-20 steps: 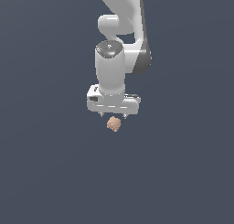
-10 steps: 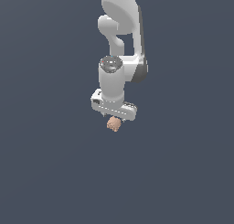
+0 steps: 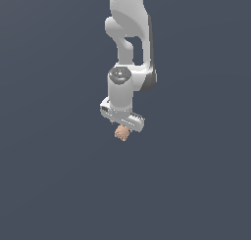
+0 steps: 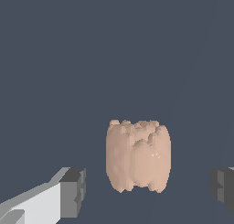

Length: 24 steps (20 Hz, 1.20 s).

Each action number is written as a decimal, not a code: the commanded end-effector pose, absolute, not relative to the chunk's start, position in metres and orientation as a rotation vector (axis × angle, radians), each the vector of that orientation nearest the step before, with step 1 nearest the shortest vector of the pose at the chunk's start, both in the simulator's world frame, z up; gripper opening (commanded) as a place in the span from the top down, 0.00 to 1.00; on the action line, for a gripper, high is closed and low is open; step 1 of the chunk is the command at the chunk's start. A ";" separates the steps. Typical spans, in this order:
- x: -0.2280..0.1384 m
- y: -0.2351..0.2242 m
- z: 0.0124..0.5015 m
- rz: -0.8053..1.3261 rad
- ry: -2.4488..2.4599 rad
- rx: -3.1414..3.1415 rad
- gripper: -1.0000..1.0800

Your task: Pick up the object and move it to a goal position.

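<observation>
The object (image 3: 121, 133) is a small lumpy pinkish-tan blob on the dark grey floor, right under the white hand. My gripper (image 3: 123, 130) hangs straight down over it. In the wrist view the object (image 4: 138, 154) stands between the two dark fingertips, with a gap on each side. One fingertip (image 4: 73, 191) is closer to it than the other fingertip (image 4: 224, 189). My gripper (image 4: 148, 187) is open and straddles the object without touching it.
A flat dark grey floor (image 3: 49, 185) fills the scene on all sides. The white arm (image 3: 128, 18) rises behind the hand toward the top of the exterior view.
The hand has come down closer onto the object and its wrist has turned. The object has not moved.
</observation>
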State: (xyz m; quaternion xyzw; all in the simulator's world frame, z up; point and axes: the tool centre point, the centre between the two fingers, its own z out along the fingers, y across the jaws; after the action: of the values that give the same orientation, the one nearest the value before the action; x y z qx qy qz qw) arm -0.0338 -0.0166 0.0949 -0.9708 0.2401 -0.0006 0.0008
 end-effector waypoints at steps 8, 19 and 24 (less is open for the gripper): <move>-0.036 -0.017 0.087 0.000 0.776 -3.044 0.04; -0.037 -0.017 0.044 0.000 0.782 -3.043 0.04; -0.036 -0.017 0.041 0.000 0.782 -3.043 1.00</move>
State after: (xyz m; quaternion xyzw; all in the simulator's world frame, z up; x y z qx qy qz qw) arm -0.0365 -0.0165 0.0423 -0.9686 0.2487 0.0002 0.0001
